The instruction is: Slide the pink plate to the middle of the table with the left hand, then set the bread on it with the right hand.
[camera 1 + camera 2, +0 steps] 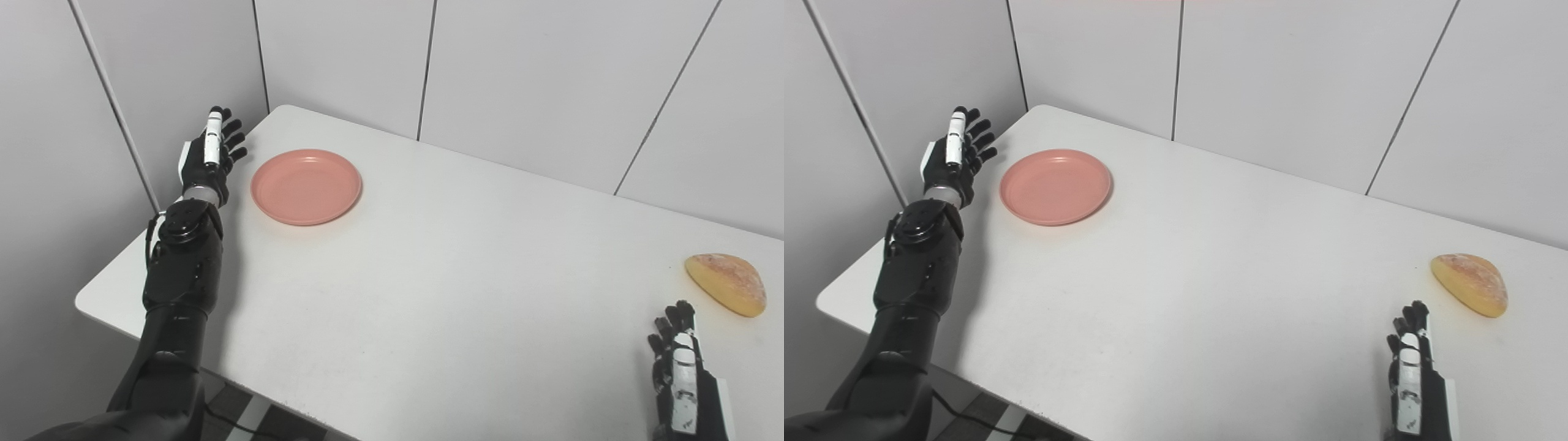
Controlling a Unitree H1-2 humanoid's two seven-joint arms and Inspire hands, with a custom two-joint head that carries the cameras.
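A round pink plate (305, 185) lies flat at the far left of the white table (441, 269), with nothing on it. My left hand (211, 153) hovers just to the plate's left, open with its fingers spread and pointing away, a small gap short of the rim. A golden piece of bread (727, 283) rests at the table's right edge. My right hand (677, 361) lies low near the front right corner, open, a short way in front of the bread and not touching it.
Grey wall panels (520, 73) stand close behind the table and along its left side, right beside my left hand. The table's front edge (202, 361) runs diagonally under my left forearm.
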